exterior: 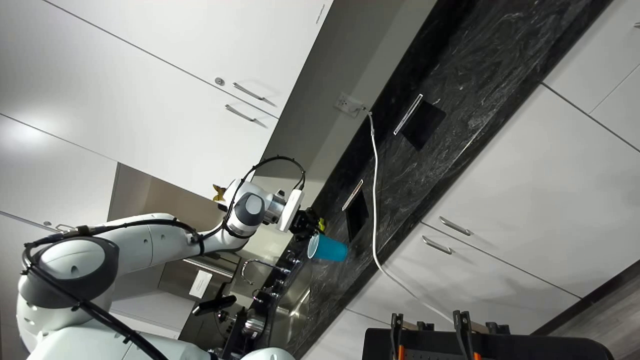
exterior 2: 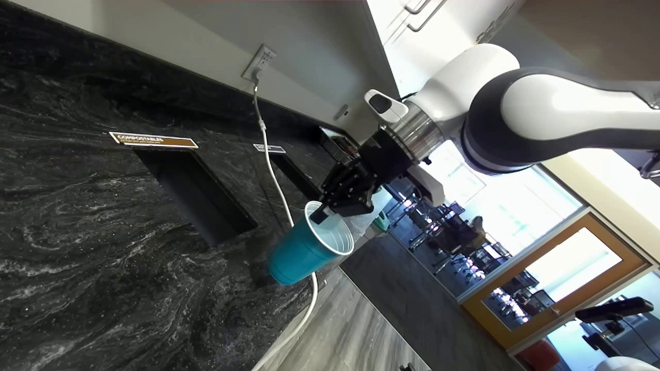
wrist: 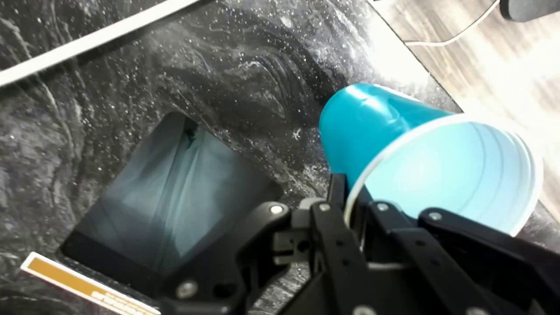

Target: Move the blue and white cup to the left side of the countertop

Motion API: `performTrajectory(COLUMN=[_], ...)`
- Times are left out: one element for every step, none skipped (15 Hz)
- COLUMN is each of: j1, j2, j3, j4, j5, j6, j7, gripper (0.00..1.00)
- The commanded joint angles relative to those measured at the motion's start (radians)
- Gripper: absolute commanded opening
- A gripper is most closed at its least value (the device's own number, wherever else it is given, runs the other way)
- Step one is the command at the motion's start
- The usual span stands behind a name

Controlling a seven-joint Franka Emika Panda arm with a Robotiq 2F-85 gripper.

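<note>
The gripper pinched the cup by its rim, inside and out, probably because that thin wall suited a narrow grip better than the wide body. The cup was on or above the counter, I could not tell which; a slot lay at its ten o'clock in an exterior view. There the arm extended from two o'clock and the gripper pointed toward half past seven, likely near vertical in that rolled view, to hold the cup upright.
</note>
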Motion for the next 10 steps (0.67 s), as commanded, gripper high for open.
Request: performTrajectory(j1=[0.001,-0.001,-0.003,-0.005,-0.006,-0.008,-0.009,-0.010,-0.011,-0.012], j2=[0.073,0.090,0.113,0.130,0.147,0.164,0.181,0.198,0.213,0.226], j3=[0.024,0.033,0.042,0.050,0.059,0.068,0.077,0.085,0.092,0.100], j4=[0.069,0.081,0.099,0.111,0.126,0.141,0.157,0.173,0.188,0.202], j5=[-0.008,-0.011,-0.021,-0.036,-0.048,-0.059,-0.070,-0.085,-0.099,-0.105], j6=[-0.040,-0.044,-0.048,-0.051,-0.054,-0.059,-0.064,-0.068,-0.074,-0.080], j7=[-0.165,-0.210,-0.253,-0.291,-0.329,-0.370,-0.409,-0.447,-0.480,-0.506], gripper=[0.01,0.01,0.01,0.01,0.01,0.01,0.01,0.01,0.01,0.01])
